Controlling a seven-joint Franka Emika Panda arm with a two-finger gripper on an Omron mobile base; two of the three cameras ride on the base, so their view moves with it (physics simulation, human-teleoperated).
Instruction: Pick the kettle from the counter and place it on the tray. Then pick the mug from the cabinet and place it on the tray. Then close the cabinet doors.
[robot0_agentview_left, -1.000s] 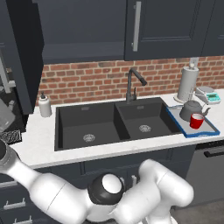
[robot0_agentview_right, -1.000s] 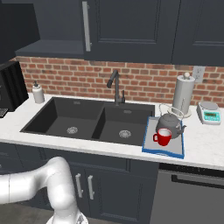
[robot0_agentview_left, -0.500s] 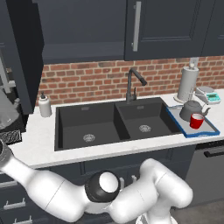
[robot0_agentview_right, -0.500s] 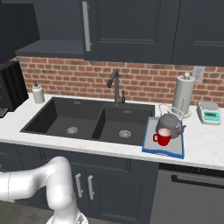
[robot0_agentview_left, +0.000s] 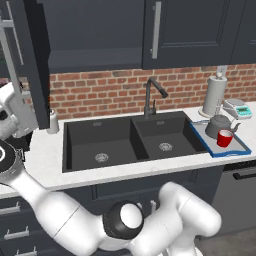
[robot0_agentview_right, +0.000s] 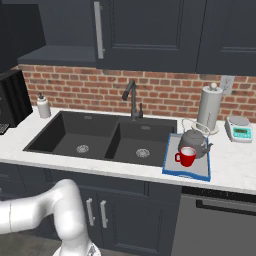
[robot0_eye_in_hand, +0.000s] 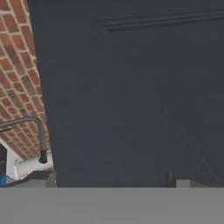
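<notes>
While the kettle (robot0_agentview_right: 194, 143) and the red mug (robot0_agentview_right: 186, 157) sit together on the blue-rimmed tray (robot0_agentview_right: 172, 166) on the bench (robot0_agentview_right: 230, 162) right of the sink (robot0_agentview_right: 100, 141), the left cabinet door (robot0_agentview_left: 27, 65) stands open. Up at that door, the gripper (robot0_agentview_left: 14, 116) has its jaws spread wide and holds nothing, the dark panel close before it.

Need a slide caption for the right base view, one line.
Kettle and red mug sit on the blue-rimmed tray right of the black sink.
</notes>
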